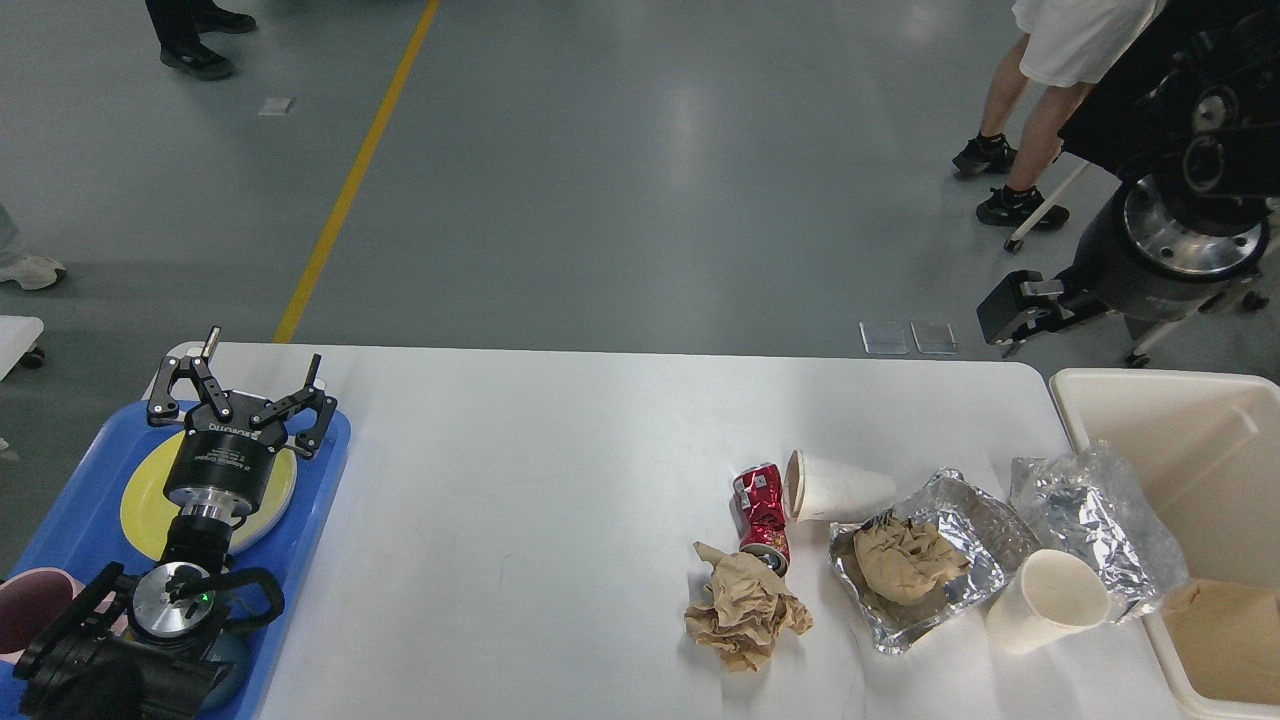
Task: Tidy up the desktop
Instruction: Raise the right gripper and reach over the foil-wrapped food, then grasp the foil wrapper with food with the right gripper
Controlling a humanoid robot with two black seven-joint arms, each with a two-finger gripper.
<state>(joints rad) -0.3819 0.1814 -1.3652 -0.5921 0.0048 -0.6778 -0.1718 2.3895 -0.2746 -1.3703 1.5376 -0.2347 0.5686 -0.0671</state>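
My left pincer [245,392] hangs over the far end of the blue tray [310,510] at about nine o'clock, its fingers spread wide and holding nothing. Under it a yellow plate [150,505] lies in the tray, and a pink cup [25,615] shows at the tray's near left edge. My right arm comes in high at two o'clock, over the floor beyond the desk; its dark far end [1015,305] is too small and end-on for me to tell whether that pincer is spread or pressed together.

The desk [520,480] fills the middle of my view, white with rounded far corners. The litter is gathered toward four o'clock. A crushed red can [762,503] lies on its side, touching a crumpled brown paper [745,610] at its near end. Just right of the can a white cup [835,487] lies tipped over, mouth toward the can. Next comes a foil tray [985,575] with a brown paper wad [905,560] inside it. A second white cup [1050,600] rests against the foil tray's right side, mouth up and tilted. Behind it lies a crumpled clear wrapper [1090,520], touching the cream bin [1190,420] at three o'clock, which holds brown paper [1220,640].
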